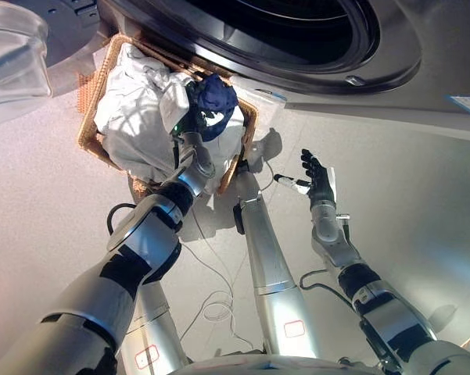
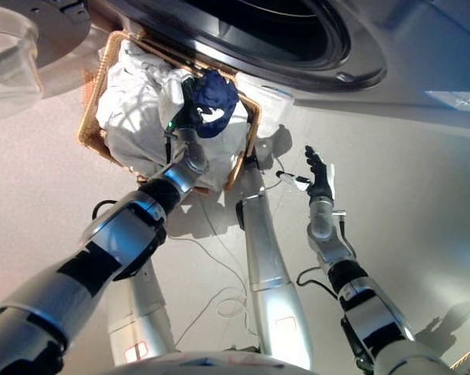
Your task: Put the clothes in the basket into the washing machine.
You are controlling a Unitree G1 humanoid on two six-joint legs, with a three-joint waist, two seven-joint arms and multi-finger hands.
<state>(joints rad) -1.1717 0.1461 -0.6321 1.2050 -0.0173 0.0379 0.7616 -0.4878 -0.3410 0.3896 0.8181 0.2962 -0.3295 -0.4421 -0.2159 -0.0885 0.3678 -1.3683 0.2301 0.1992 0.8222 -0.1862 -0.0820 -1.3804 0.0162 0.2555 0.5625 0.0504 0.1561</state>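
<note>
A woven basket [image 1: 88, 125] stands on the floor below the washing machine's open drum [image 1: 297, 27]. It is heaped with white clothes [image 1: 137, 117]. A dark blue garment [image 1: 218, 99] lies on top at the basket's right side. My left hand [image 1: 192, 119] reaches into the basket, with its fingers curled on the left edge of the blue garment. My right hand [image 1: 319, 178] is open and empty, fingers spread, above the floor to the right of the basket.
The washer's clear round door [image 1: 12, 55] hangs open at the upper left. The machine's grey front [image 1: 422, 70] runs across the top right. A white bag-like item [image 1: 260, 98] lies between the basket and the machine.
</note>
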